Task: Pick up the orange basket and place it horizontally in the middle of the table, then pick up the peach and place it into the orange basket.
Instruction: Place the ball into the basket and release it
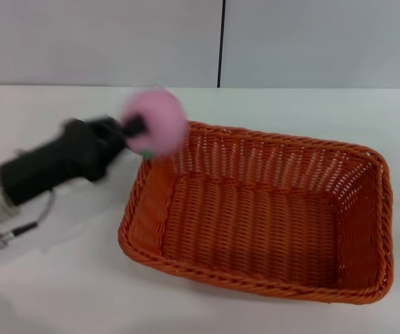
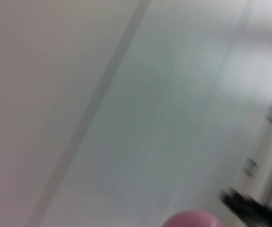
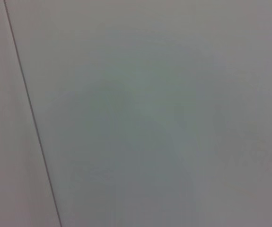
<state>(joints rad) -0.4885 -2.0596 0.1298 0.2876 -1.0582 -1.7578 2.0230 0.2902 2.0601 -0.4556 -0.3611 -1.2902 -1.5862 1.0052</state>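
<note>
Orange basket lies flat mid-surface to receive the peach, which the left tool, closed on it, carries above the far-left rim.

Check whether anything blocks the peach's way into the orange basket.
Nothing visible does. The left gripper holds the peach above the orange basket's far left rim corner, and the basket's inside looks empty.

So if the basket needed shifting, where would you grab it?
Probably the orange basket by its braided rim on a short end, from above: the rim is raised and the sloping sides leave room. The left gripper holds the peach over the other end.
</note>
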